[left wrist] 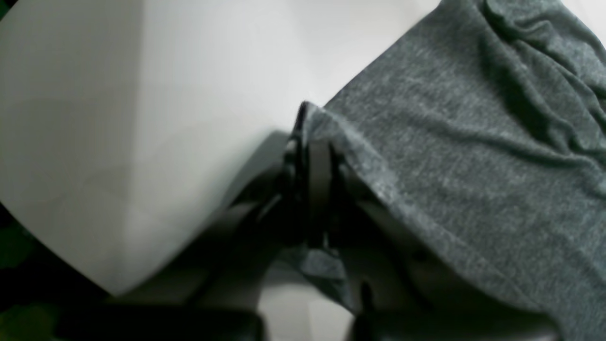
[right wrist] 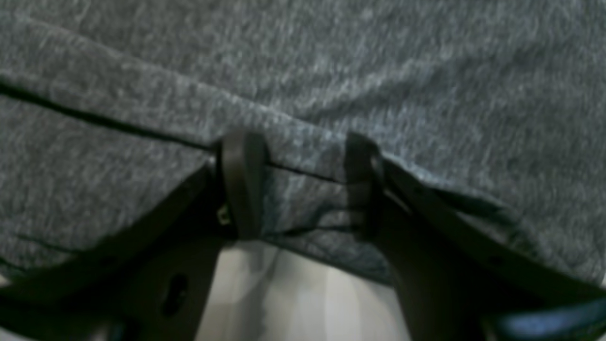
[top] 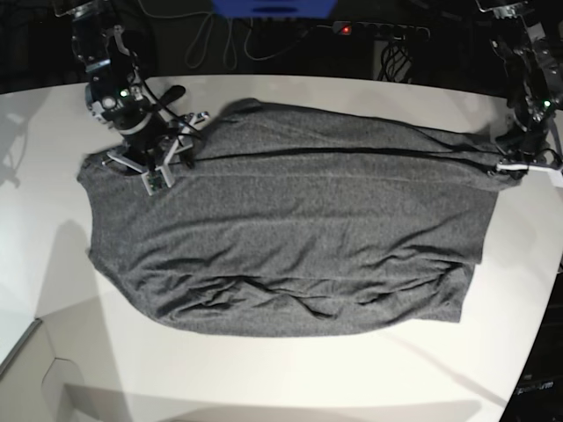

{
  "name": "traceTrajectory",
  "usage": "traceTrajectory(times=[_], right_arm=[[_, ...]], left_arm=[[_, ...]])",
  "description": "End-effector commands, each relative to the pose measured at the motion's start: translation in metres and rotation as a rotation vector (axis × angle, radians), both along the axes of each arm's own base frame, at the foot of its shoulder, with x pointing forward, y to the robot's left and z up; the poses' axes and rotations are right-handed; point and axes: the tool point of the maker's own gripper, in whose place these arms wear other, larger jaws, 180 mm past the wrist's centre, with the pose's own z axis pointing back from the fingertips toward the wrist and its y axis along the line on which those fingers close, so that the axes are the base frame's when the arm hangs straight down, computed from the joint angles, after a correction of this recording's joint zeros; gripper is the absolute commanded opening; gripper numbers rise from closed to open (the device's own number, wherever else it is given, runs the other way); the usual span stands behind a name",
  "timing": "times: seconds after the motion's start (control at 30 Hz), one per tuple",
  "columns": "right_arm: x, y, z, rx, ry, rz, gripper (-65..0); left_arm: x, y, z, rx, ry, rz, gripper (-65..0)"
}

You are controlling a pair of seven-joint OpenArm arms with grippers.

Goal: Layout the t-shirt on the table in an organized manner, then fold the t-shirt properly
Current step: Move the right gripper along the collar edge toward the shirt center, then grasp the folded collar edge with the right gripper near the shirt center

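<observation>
Left gripper (left wrist: 316, 156) pinched tight on shirt (top: 281, 237) edge, right of frame. Right gripper (right wrist: 298, 184) at upper left, jaws apart, straddling a fold. Shirt flat on table (top: 290, 378).

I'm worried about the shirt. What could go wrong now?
The left hand is pinching one edge of the t-shirt, but the right hand is open over the cloth. A pull now might drag the shirt crooked. The wrinkles near the bottom edge could get folded in.
</observation>
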Motion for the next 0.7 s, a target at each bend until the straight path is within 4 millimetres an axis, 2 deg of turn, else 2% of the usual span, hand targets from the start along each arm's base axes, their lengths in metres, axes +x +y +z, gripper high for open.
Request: traceTrajectory(times=[0.0,0.13,0.3,0.4,0.67], right_arm=[[0.015,0.001,0.015,0.008,-0.06,0.003,-37.0],[0.02,-0.001,0.016,0.006,-0.065,0.0,-38.1],[0.024,-0.001,0.018,0.007,-0.072,-0.002,-50.4],[0.027,0.0,0.019,0.007,-0.077,-0.003,-54.9],[0.022,0.001,0.007,-0.001,-0.042,0.01,-57.4]], left_arm=[[0.007,0.007,0.014,0.035,-0.041,0.002,-64.8],[0.008,0.008,0.015,0.036,-0.045,0.003,-64.8],[0.008,0.008,0.015,0.036,-0.045,0.003,-64.8],[0.009,0.008,0.016,0.036,-0.047,0.003,-64.8],[0.01,0.008,0.016,0.037,-0.05,0.003,-64.8]])
